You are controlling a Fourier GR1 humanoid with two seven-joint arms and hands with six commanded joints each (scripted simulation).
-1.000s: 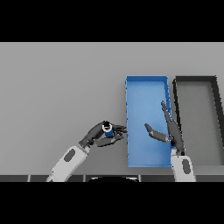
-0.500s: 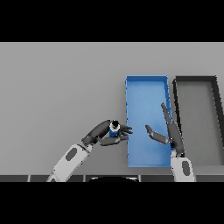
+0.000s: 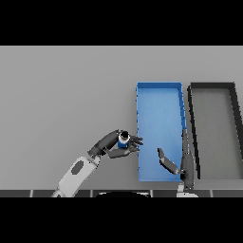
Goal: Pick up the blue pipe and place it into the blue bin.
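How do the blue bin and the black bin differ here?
The blue bin is bright blue; the black bin is dark-walled with a grey floor. The blue bin sits to the left of the black bin. The right hand hovers over the blue bin's near end. Both are long, open and hold nothing.

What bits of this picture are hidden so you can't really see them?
Head view only:
- Pipe: mostly covered by the left hand curled round it; its length and shape can't be told.
- Blue bin: the lower right of its floor is covered by the right hand.
- Black bin: its lower right corner is cut by the picture's edge.
- Both arms: cut off by the lower edge.
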